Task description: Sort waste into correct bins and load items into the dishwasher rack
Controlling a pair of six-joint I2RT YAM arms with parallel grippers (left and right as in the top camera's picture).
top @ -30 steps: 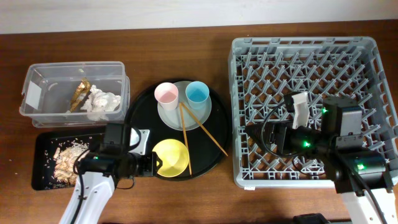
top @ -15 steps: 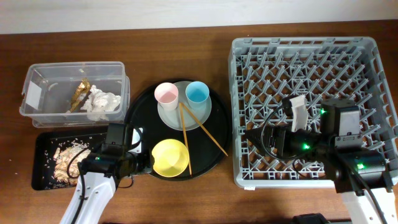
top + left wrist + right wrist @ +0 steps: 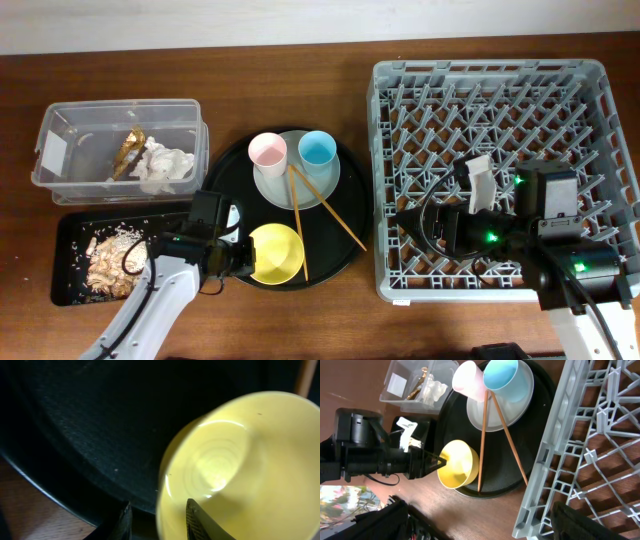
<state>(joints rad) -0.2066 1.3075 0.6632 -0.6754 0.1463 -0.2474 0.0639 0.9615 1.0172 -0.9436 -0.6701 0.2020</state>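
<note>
Yellow bowl (image 3: pixel 275 252), pink cup (image 3: pixel 267 150), light-blue cup (image 3: pixel 317 149), pale grey plate (image 3: pixel 328 180) and tan chopsticks (image 3: pixel 296 215) stand out against the black round tray (image 3: pixel 225 185). The rack (image 3: pixel 490 68) is grey, its floor a criss-cross lattice. The clear tub (image 3: pixel 60 120), white-labelled, shows a white tissue (image 3: pixel 165 166) and a shiny brown-gold wrapper (image 3: pixel 128 152); beige-brown scraps (image 3: pixel 105 265) fleck the black flat tray (image 3: pixel 68 240). The table (image 3: pixel 300 70) is dark reddish-brown wood grain.

A large round black tray (image 3: pixel 225 175) is lying between a large square grey plastic crate (image 3: pixel 490 68) at the right and, at the left, a clear rectangular plastic tub (image 3: pixel 90 125) with a shallow black rectangular tray (image 3: pixel 68 230) on its near side. On the round tray, a yellow bowl (image 3: pixel 277 252) is sitting at the near edge and a pale grey round plate (image 3: pixel 325 185) on the far half.
</note>
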